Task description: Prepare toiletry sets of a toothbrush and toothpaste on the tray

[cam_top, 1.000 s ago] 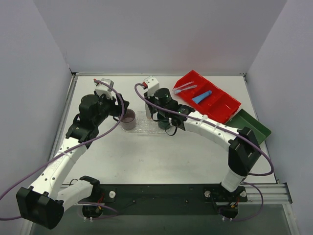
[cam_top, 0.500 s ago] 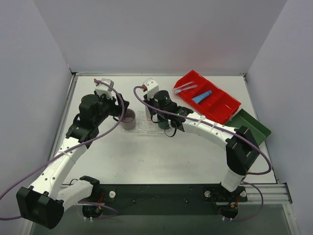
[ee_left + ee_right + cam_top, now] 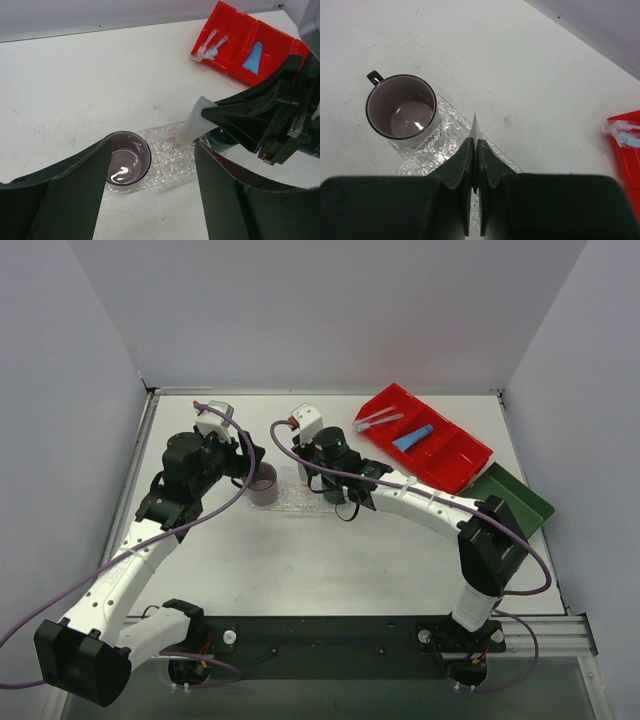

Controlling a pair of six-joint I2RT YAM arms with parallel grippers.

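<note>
The white toothpaste tube (image 3: 192,122) is pinched at its flat end by the closed right gripper (image 3: 474,145), cap down over the clear tray (image 3: 170,162), beside the mauve cup (image 3: 125,160); the left gripper (image 3: 150,155) is held open and empty; the tube is best laid flat on bare tray, away from the cup, before release; the blue tube (image 3: 252,55) and wrapped toothbrushes (image 3: 210,45) are left in the red bin (image 3: 230,25).

No words, numbers, brand names or signs can be read in any view. The white tube (image 3: 192,125), the blue tube (image 3: 252,54) and the red bin (image 3: 233,34) are seen plain, and no print can be made out on them.
</note>
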